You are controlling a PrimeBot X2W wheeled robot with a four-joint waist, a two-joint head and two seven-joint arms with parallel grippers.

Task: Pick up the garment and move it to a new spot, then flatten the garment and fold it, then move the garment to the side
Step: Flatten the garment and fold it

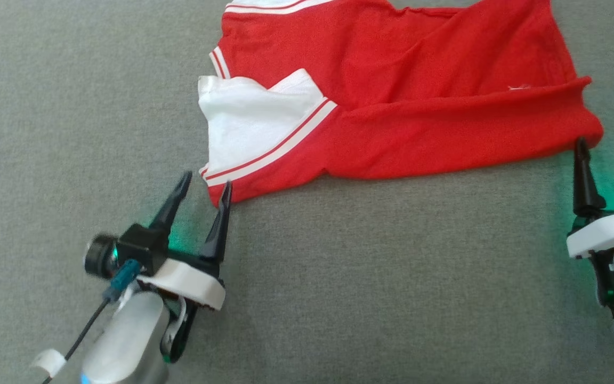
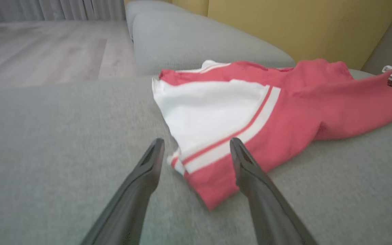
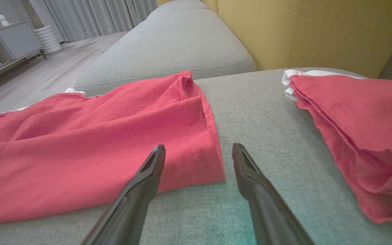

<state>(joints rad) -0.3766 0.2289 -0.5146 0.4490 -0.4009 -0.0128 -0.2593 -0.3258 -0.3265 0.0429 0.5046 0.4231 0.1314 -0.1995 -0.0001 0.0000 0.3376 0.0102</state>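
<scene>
Two hands sit at the near corners of the garment (image 1: 419,90), which lies spread across the grey sofa (image 1: 72,106), doubled over with a long ridge along its near side.

At the left, the left hand (image 1: 205,180) has its fingers spread wide and grips nothing. The white-panelled corner lies just ahead of its tips, one finger nearly touching the red hem. That corner is rumpled and layered, so a shallow pinch would likely take only the top layer and peel the fold open.

At the right, the right hand (image 1: 601,141) is likewise spread and empty, its tips just beside the hem corner. A grasp this close to the edge could slip off as the cloth is lifted. If one hand rises or pulls ahead of the other, the garment would probably skew and crease.

Further right, in the right wrist view, a second red piece (image 3: 359,119) lies near. A sideways move that way risks dragging it or landing on it.
</scene>
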